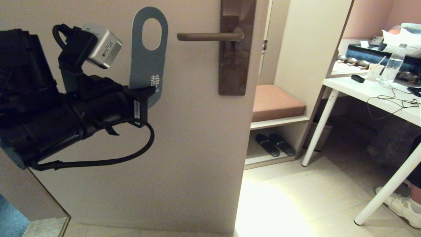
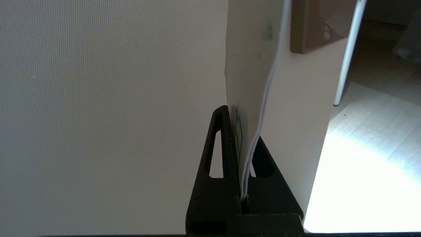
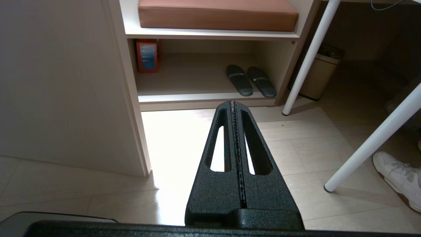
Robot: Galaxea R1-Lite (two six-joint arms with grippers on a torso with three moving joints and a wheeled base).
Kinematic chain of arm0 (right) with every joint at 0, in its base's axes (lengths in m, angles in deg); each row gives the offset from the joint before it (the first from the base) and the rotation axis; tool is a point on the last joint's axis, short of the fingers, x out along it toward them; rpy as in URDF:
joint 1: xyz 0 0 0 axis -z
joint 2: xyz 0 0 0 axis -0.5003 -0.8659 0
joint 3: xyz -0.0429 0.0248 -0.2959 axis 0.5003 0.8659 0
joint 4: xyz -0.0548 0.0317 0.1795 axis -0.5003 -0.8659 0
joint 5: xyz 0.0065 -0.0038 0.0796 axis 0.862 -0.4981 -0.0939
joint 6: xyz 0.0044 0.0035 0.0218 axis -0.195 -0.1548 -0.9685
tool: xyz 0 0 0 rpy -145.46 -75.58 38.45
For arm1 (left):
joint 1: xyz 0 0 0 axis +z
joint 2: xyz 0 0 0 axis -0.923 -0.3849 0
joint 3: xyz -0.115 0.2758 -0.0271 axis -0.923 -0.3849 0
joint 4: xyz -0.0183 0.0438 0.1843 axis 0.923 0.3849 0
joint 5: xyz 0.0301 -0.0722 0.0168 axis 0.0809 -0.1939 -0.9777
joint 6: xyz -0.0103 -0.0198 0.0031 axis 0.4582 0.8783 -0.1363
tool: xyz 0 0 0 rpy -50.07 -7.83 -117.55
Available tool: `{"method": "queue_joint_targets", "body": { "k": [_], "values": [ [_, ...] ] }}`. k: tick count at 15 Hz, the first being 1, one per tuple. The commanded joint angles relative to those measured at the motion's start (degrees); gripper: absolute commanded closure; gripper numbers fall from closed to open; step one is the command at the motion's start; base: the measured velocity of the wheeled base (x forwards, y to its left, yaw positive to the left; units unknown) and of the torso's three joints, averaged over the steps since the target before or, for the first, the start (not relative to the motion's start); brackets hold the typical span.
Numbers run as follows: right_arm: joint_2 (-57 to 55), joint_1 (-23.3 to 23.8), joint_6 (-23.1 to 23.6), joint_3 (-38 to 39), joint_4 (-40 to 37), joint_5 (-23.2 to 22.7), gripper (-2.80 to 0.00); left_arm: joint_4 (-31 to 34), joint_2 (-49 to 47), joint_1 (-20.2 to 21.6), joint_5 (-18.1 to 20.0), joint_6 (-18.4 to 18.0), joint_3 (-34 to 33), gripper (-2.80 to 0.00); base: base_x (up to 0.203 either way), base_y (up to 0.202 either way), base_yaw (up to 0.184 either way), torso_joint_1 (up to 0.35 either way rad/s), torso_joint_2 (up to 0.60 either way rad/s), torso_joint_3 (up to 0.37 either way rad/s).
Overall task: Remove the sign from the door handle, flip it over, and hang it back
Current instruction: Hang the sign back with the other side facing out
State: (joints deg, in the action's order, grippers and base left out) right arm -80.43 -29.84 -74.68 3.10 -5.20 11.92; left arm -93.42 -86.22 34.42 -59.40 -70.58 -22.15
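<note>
The left gripper point(image 1: 144, 95) reaches in from the left, level with the lower part of the door point(image 1: 184, 148) handle's backplate, and is clamped on the bottom end of the sign point(image 1: 146, 62). In the left wrist view the gripper point(image 2: 243, 131) has its two black fingers point(image 2: 218, 158) pressed against either side of the thin card point(image 2: 253, 65), which is seen almost edge-on, with the pale face showing and a white rim running up its length.

From the head view the sign is a flat, blue-grey card with rounded ends, held upright against the door. A big oval hole sits near its top, and a white Chinese character with smaller lettering beneath it is printed low down, just above the grip. The very bottom of the card is partly hidden behind the gripper. The sign is off the door handle point(image 1: 210, 36): its hole is level with the lever, just to the left of the lever's free tip, with a small gap between card and bar.

The handle is a slim, straight brown lever pointing left from a tall rectangular brown backplate point(image 1: 235, 59) near the door's edge.

Further right are a shelf with a brown cushion point(image 1: 276, 102), dark slippers point(image 1: 274, 144) below it, and a white bench point(image 1: 371, 95) carrying a water bottle point(image 1: 393, 67).

The right gripper point(image 3: 234, 105) shows only in its own wrist view, pointing nearly level toward the shelf, fingers together with nothing between them.
</note>
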Motion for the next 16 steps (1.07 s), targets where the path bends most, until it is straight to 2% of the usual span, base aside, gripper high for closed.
{"method": "queue_joint_targets", "body": {
  "k": [1, 4, 16],
  "values": [
    [-0.07, -0.01, 0.05, -0.01, -0.04, -0.03, 0.0, -0.13, -1.85, 0.14, -0.43, -0.03, 1.32, 0.0, 0.0, 0.0, 0.0, 0.0, 0.0, 0.0],
    [-0.07, -0.01, 0.05, -0.01, -0.04, -0.03, 0.0, 0.07, -4.07, 0.39, -2.79, 0.08, 3.73, 0.0, 0.0, 0.0, 0.0, 0.0, 0.0, 0.0],
    [-0.07, -0.01, 0.05, -0.01, -0.04, -0.03, 0.0, 4.44, -6.94, 0.68, -2.9, 0.15, 10.25, 0.0, 0.0, 0.0, 0.0, 0.0, 0.0, 0.0]
  ]
}}
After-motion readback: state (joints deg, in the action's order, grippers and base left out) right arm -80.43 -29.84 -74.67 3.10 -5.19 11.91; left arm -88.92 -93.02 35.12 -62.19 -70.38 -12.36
